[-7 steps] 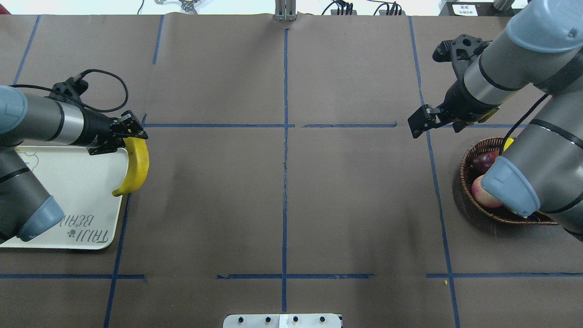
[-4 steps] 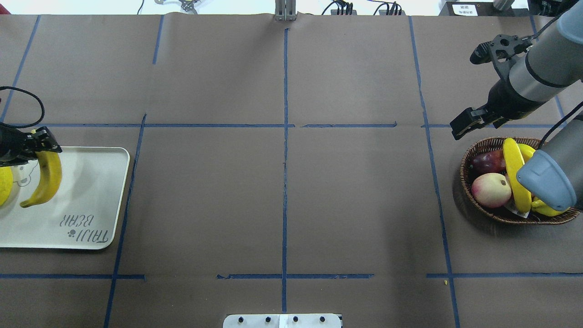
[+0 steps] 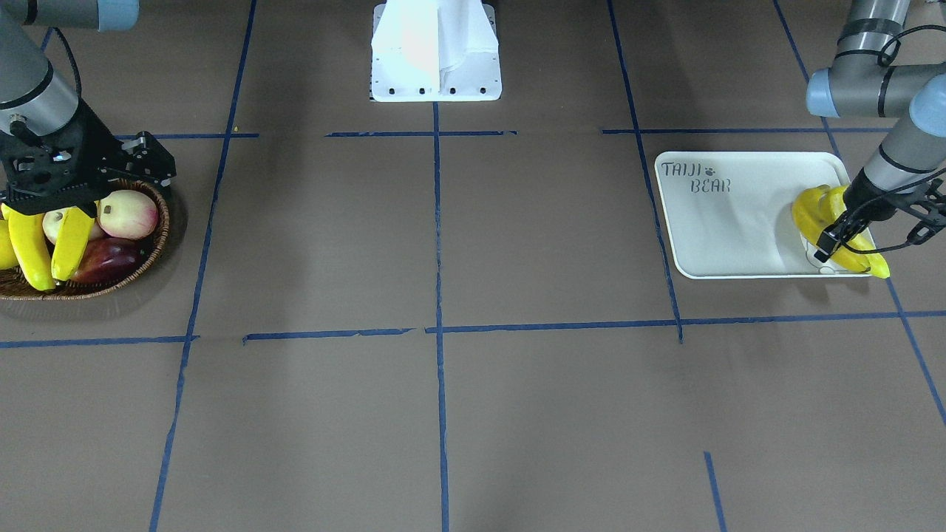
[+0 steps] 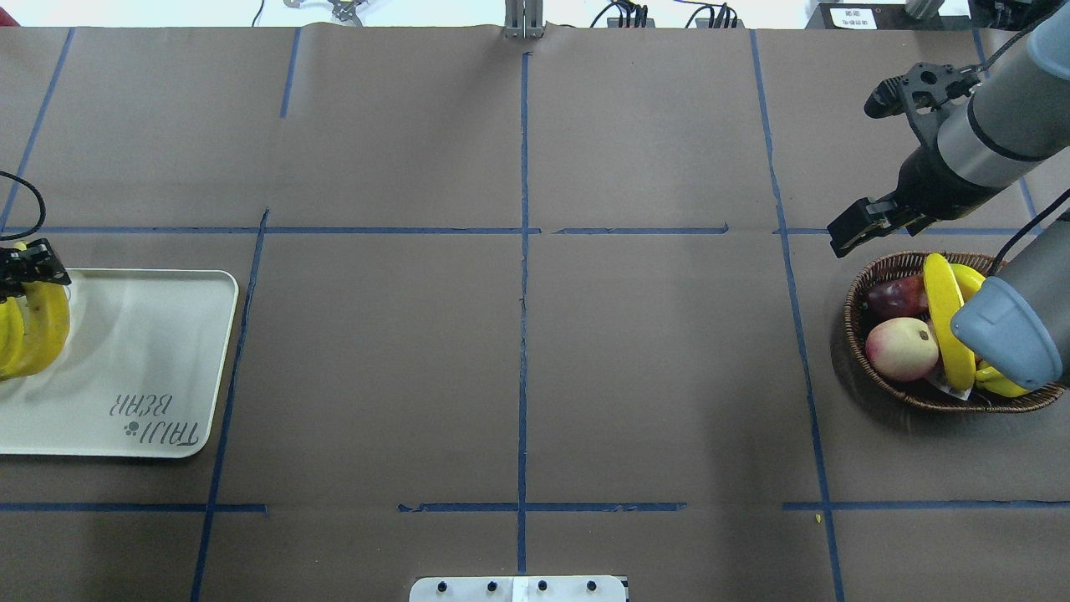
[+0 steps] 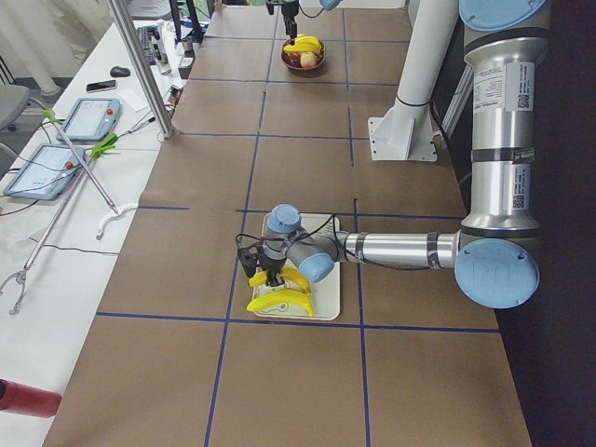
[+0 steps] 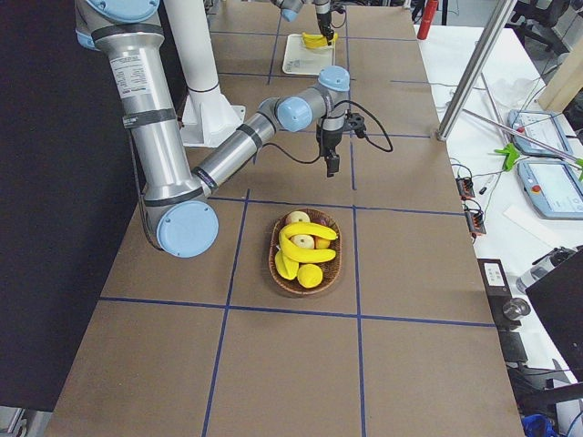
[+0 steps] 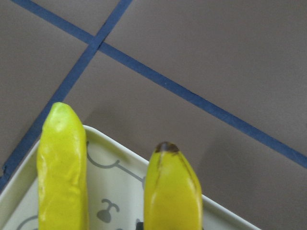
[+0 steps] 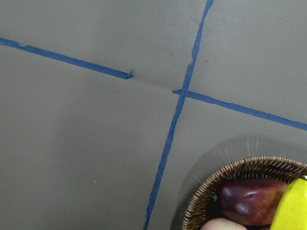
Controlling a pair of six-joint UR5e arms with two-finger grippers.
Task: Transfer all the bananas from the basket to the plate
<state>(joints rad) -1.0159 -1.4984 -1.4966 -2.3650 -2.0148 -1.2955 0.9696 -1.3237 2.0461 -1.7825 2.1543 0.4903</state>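
Where the left gripper (image 4: 38, 272) enters at the far left edge of the overhead view, its fingers are around the middle of a banana (image 4: 46, 326), which lies roughly level over the plate (image 4: 142, 351); whether the fruit touches the plate surface cannot be told. Beside it: second banana (image 4: 7, 339), on the plate just left of the first, the two nearly parallel; the left wrist view shows both tips over a plate corner with printed outline. Plate: cream-white, lettered TAIJI BEAR, lower left of the overhead view. Right gripper (image 4: 846, 234): upper right of that view, empty, hovering just up-left of the basket (image 4: 848, 330); finger spacing cannot be told. Basket: dark wicker, right edge, mid-height, partly covered by the right arm's elbow. Contents visible: long banana (image 4: 949, 322) lying across the top, yellow fruit end (image 4: 999, 382) at the lower rim, pink-yellow round fruit (image 4: 901, 349), dark red fruit (image 4: 894, 294). Support: brown table covering (image 4: 518, 376) crossed by blue tape lines.
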